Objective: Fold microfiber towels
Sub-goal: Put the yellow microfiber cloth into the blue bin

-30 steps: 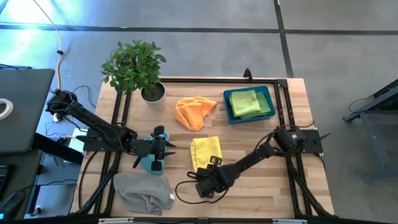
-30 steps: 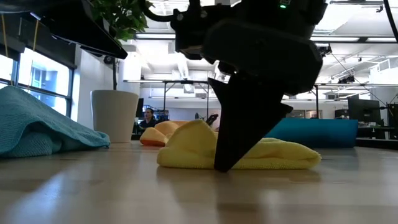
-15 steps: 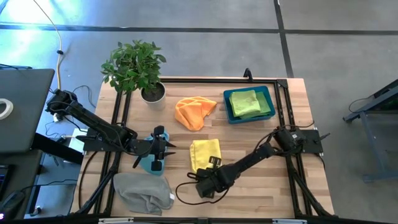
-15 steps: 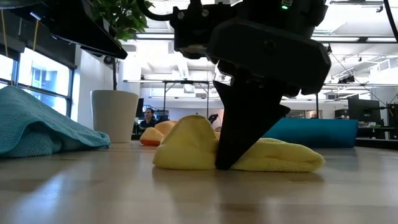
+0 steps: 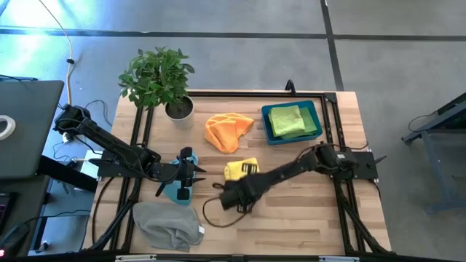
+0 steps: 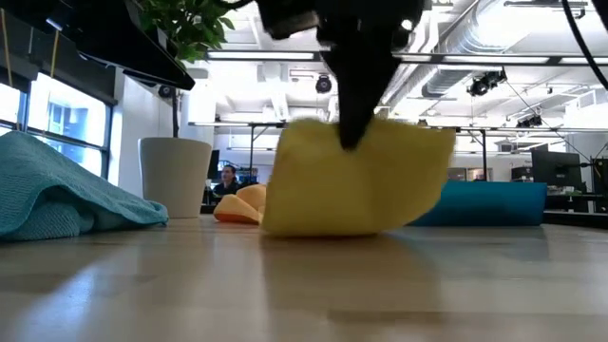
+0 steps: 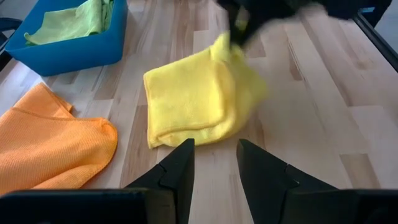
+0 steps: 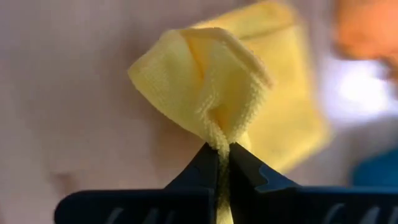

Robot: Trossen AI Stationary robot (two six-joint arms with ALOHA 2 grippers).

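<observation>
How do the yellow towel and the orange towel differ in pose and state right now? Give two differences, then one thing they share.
The yellow towel is pinched in the shut right gripper; nothing touches the orange towel. The yellow towel has one edge raised off the table; the orange towel lies slack and crumpled on it. Both are soft cloths outside the blue bin.

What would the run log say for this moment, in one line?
right gripper: shut on yellow towel, lifting edge | left gripper: open, waiting
</observation>
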